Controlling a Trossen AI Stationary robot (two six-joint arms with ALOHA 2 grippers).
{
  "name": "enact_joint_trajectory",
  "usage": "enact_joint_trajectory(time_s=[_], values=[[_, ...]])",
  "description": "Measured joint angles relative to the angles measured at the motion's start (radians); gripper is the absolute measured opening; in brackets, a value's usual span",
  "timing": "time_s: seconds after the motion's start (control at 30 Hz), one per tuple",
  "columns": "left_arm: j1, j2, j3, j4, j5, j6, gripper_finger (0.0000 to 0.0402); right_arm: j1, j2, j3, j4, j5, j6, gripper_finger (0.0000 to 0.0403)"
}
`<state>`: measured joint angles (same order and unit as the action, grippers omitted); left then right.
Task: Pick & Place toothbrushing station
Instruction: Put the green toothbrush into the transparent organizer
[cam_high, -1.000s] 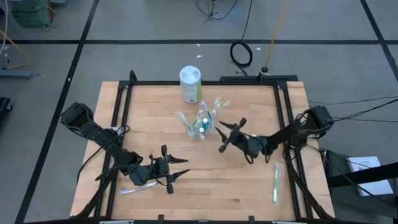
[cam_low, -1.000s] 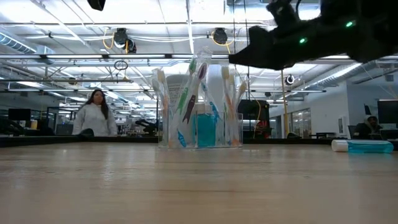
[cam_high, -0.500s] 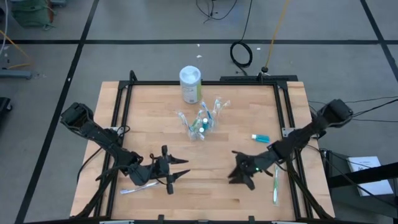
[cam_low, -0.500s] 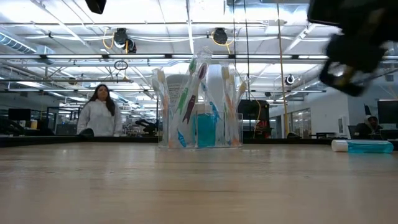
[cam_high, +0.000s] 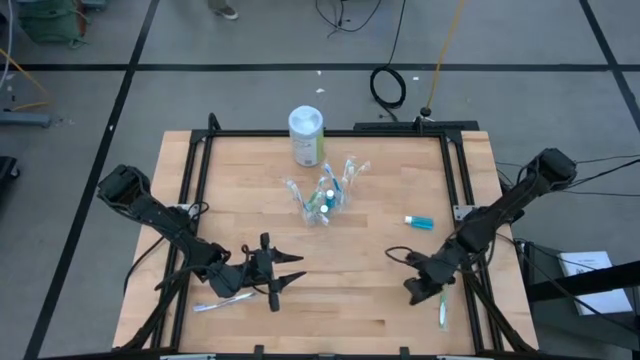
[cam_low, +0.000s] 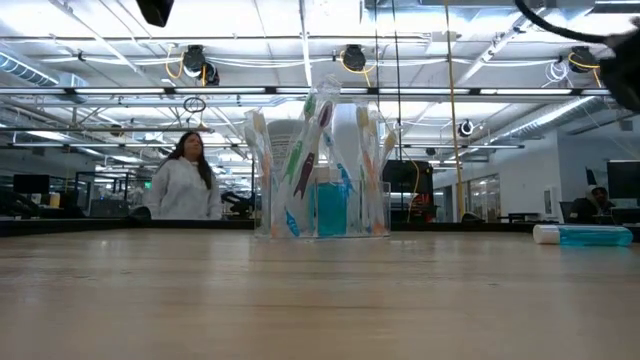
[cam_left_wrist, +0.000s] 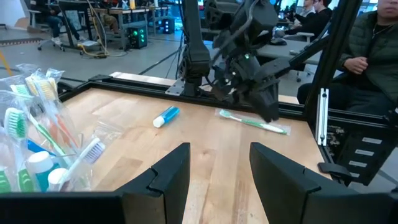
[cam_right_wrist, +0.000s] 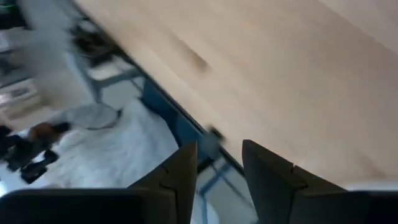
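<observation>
A clear plastic cup (cam_high: 322, 200) stands upright at the table's middle, with several pastel toothbrushes and teal toothpaste tubes in it; it also shows in the low view (cam_low: 320, 170) and the left wrist view (cam_left_wrist: 37, 137). One teal tube (cam_high: 419, 222) lies flat on the table to its right. A green toothbrush (cam_high: 443, 300) lies flat near the right edge. A pale toothbrush (cam_high: 222, 303) lies near the front left. My right gripper (cam_high: 414, 292) is open and empty just left of the green toothbrush. My left gripper (cam_high: 298, 270) is open and empty at the front left.
A white canister with a green label (cam_high: 307, 135) stands behind the cup at the far edge. Black frame rails (cam_high: 455, 190) run along the table's sides. A person (cam_low: 185, 185) walks in the room beyond the table. Bare wood lies between the two grippers.
My right gripper has left the spot beside the cup and swung toward the table's near right, ending low next to the green toothbrush, turned toward the near edge. The teal tube shows again where the arm covered it. The cup has not moved.
</observation>
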<state>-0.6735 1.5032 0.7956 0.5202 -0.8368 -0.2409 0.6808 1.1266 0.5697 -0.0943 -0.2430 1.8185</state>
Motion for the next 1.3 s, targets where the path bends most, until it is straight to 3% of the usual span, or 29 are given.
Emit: enact_joint_trajectory(time_s=[0.17,0.33,0.53,0.63,0.87,1.0,1.13,1.3], values=[[0.000,0.000,0.000,-0.002,0.000,0.001,0.0172,0.051,-0.051,0.001,-0.297,-0.106,0.151,0.0118],[0.000,0.000,0.000,-0.028,0.002,-0.003,0.0172,0.085,-0.071,0.000,-0.575,-0.073,0.270,0.0118],[0.000,0.000,0.000,-0.032,0.002,-0.009,0.0172,0.097,-0.070,0.000,-0.700,-0.027,0.336,0.0118],[0.000,0.000,0.000,-0.031,0.002,-0.010,0.0172,0.097,-0.064,-0.007,-0.700,0.084,0.339,0.0118],[0.000,0.000,0.000,-0.031,0.002,-0.027,0.0172,0.110,-0.013,-0.088,-0.577,-0.015,0.350,0.0118],[0.000,0.000,0.000,-0.031,0.002,-0.028,0.0172,0.109,0.006,-0.124,-0.529,-0.009,0.282,0.0118],[0.000,0.000,0.000,-0.031,0.002,-0.029,0.0172,0.110,0.010,-0.128,-0.515,0.051,0.192,0.0101],[0.000,0.000,0.000,-0.031,0.002,-0.030,0.0172,0.109,0.008,-0.129,-0.401,0.218,0.047,0.0045]])
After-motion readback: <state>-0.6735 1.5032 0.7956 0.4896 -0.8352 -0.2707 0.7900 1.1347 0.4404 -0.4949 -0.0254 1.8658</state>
